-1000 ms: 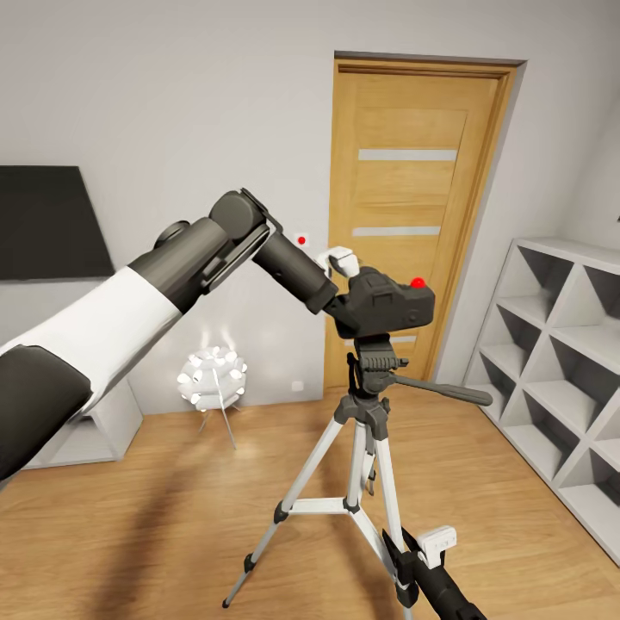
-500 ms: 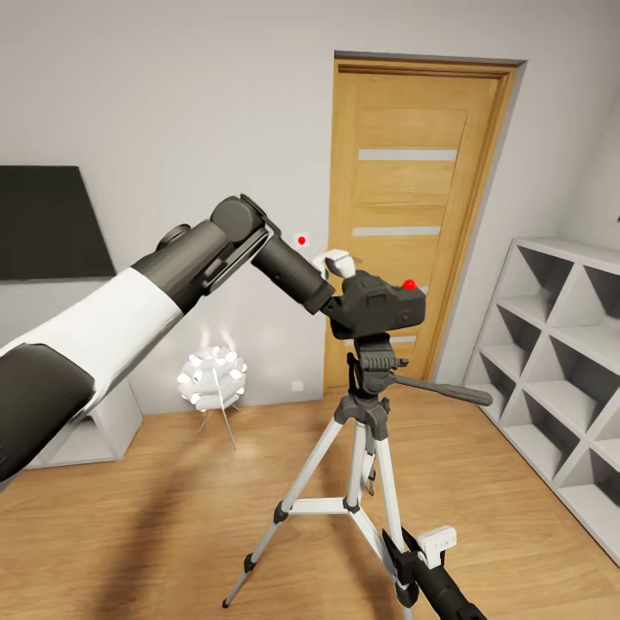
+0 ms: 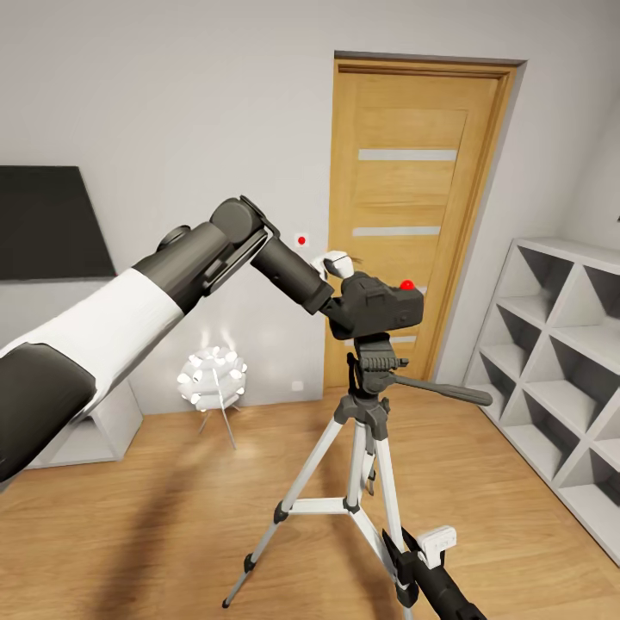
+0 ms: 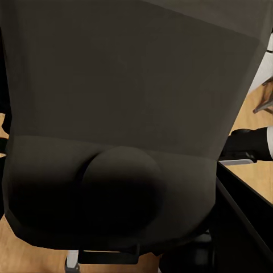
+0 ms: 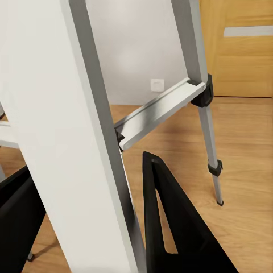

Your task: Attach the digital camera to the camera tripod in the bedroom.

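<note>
Since the earlier head pictures, the digital camera [image 3: 377, 303] has shifted a little to the left above the head of the camera tripod [image 3: 362, 448]; it is carried by the left gripper [image 3: 337, 303], jaws clamped on it. Matte black with a red button, it fills the left wrist picture [image 4: 114, 131]. A silver tripod leg [image 5: 85, 142] stands between the right gripper's [image 5: 96, 216] parted fingers (black).
</note>
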`<state>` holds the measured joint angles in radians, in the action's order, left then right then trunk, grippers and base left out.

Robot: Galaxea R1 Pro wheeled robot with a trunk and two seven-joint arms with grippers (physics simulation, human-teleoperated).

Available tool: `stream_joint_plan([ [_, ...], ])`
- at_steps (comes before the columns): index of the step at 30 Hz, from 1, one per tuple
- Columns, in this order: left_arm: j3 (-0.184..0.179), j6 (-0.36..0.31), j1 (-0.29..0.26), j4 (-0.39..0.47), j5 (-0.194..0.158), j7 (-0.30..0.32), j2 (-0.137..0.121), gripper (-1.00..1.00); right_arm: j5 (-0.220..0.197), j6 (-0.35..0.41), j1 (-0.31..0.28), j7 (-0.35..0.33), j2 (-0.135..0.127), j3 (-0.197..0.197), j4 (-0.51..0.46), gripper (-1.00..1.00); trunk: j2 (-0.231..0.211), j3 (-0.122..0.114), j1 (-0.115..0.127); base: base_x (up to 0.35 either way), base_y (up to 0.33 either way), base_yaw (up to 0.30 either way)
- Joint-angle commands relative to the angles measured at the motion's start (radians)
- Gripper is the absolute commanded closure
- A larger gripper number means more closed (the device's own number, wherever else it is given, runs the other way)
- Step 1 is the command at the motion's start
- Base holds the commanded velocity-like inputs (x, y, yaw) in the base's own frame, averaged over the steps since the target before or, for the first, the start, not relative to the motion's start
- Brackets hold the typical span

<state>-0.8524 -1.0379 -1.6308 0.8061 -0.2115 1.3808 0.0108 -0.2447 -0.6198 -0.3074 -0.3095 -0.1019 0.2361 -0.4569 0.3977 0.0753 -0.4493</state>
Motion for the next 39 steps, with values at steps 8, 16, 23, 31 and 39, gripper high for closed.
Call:
stream_joint_plan([
  [8, -0.002, -0.009, -0.001, 0.001, -0.003, 0.003, 0.000, -1.00, -0.007, -0.003, -0.001, -0.005, -0.001, 0.008, 0.001, 1.00, 0.002, 0.002, -0.001, 0.000, 0.000, 0.000],
  [16, -0.001, -0.009, -0.001, 0.001, -0.002, 0.003, 0.000, -1.00, -0.007, -0.003, -0.001, -0.005, -0.001, 0.008, 0.001, 1.00, 0.002, 0.002, -0.001, 0.000, 0.000, 0.000],
  [23, -0.001, -0.009, -0.001, 0.001, -0.002, 0.004, 0.000, -1.00, -0.007, -0.003, -0.001, -0.005, -0.001, 0.008, 0.001, 1.00, 0.002, 0.002, -0.001, 0.000, 0.000, 0.000],
  [31, -0.004, -0.009, -0.001, 0.010, -0.002, 0.009, -0.008, -1.00, -0.007, -0.003, -0.001, -0.005, -0.002, 0.008, 0.001, 1.00, 0.002, 0.002, -0.001, 0.000, 0.000, 0.000],
  [39, -0.006, -0.009, -0.001, 0.070, -0.003, 0.025, -0.056, -1.00, -0.007, -0.003, -0.001, -0.005, -0.002, 0.008, 0.001, 1.00, 0.002, 0.002, -0.001, 0.000, 0.000, 0.000],
])
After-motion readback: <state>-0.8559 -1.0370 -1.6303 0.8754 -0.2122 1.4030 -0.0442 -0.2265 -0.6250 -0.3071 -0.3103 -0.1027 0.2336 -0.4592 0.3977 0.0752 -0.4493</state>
